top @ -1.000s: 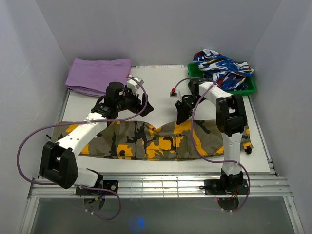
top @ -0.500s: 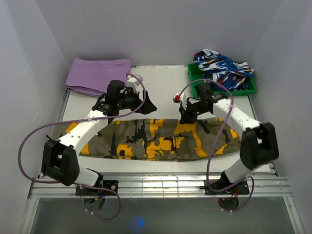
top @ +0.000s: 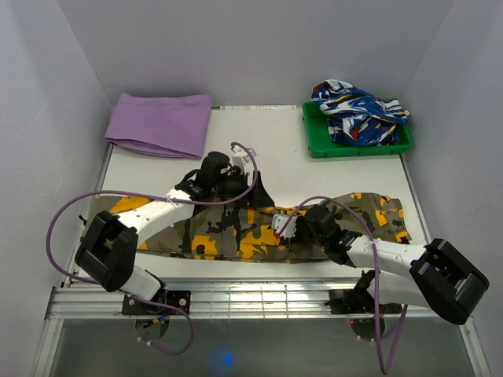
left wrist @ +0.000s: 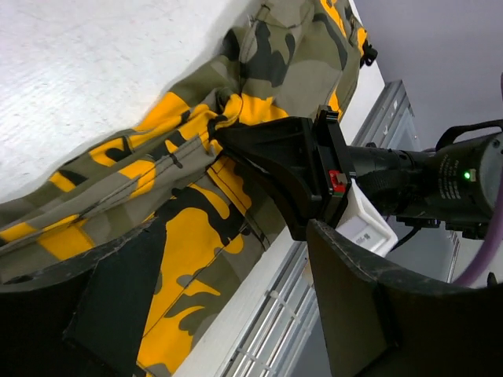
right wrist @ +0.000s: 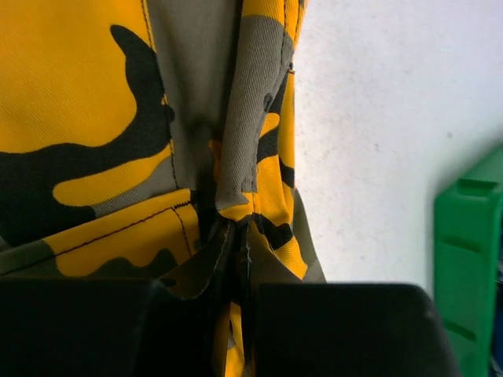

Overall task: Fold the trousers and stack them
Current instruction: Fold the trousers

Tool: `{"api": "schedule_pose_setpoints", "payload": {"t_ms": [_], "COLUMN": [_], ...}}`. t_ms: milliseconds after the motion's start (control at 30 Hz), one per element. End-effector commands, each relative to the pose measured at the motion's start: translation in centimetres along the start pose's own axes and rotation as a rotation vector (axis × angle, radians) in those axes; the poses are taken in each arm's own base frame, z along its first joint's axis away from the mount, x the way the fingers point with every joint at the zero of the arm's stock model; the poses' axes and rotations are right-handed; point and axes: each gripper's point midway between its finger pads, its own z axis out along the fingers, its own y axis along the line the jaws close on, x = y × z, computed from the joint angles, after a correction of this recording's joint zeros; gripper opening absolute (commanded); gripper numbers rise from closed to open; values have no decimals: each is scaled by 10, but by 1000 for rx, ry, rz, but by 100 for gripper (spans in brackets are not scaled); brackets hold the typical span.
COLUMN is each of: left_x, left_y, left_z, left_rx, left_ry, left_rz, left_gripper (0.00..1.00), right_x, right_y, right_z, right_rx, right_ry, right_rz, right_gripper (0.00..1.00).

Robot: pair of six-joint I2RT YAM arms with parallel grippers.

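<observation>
Trousers: the camouflage trousers (top: 204,232), in olive, orange-yellow and black, lie stretched side to side along the near part of the white table (top: 275,141). They are mostly flat. Near the middle the cloth is rucked up into a ridge.
Right gripper: the right gripper (top: 284,228) sits low over the middle of the trousers, towards their far edge. Its fingers are together and clamped on a narrow pinched-up fold of the camouflage fabric. In the right wrist view the fold runs straight down between the two black fingers, with a stitched seam just beside it.
Left gripper: the left gripper (top: 263,196) is at the far edge of the trousers, just beyond the right gripper. Its jaws are apart and nothing is held. In the left wrist view the fingers (left wrist: 118,306) stand wide with camouflage cloth under them. The pads do not touch the cloth.
Grippers, relation: near each other but not touching. The left wrist camera looks onto the right gripper's tips nipping the fold.
Arms: the left arm reaches across the left half of the trousers. The right arm lies low along the near edge, elbow out to the right.
Purple cloth: the purple cloth (top: 161,122) lies folded at the far left corner, well apart from the trousers.
Green tray: the green tray (top: 314,151) is at the far right and holds a heaped blue, white and red patterned garment (top: 357,106), which rises above the rim.
</observation>
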Motion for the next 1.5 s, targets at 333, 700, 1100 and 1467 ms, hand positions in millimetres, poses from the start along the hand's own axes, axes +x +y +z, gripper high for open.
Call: {"api": "schedule_pose_setpoints", "payload": {"t_ms": [333,700,1100,1467], "left_x": [6,22,59,35], "left_y": [-1,-15,-27,-55], "left_z": [71,116,136,145], "left_rx": [8,104,206,459], "left_ry": [23,98,190,85], "left_rz": [20,-2,-207,-367], "left_gripper": [79,79,83,88], "right_x": [5,18,37,47], "right_y": [-19,25,50,56], "right_z": [-24,-28,-33,-32], "right_rx": [338,245,174,139], "right_ry": [-52,-99,-92,-48], "right_rz": [-235,-422,-555,-586], "right_gripper": [8,8,8,38]}}
